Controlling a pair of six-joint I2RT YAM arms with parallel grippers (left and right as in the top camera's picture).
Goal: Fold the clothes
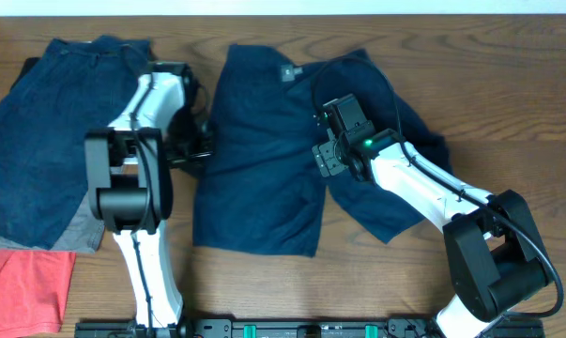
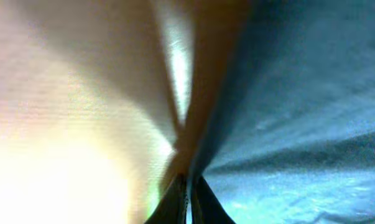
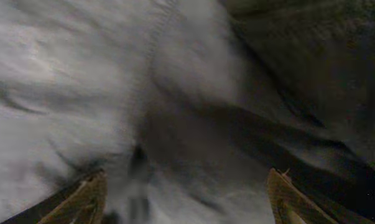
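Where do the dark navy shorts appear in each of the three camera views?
Overhead: the dark navy shorts lie spread at the centre, between the two arms.
Left wrist: their blue cloth fills the right half.
Right wrist: their cloth fills the whole picture and looks grey.
Shared landmark: the shorts' left edge against the wooden table, seen overhead and from the left wrist; the right wrist shows only cloth.

The wooden table (image 1: 508, 94) is brown with wavy lines in it. In the middle lie the dark blue shorts (image 1: 264, 160), spread out, with the waist toward 12 o'clock and the legs toward 6. At 9 o'clock lie lighter blue shorts (image 1: 38, 141), and a grey bit of cloth (image 1: 76, 230) shows at their lower edge. At 8 o'clock lies a red cloth (image 1: 20, 286).
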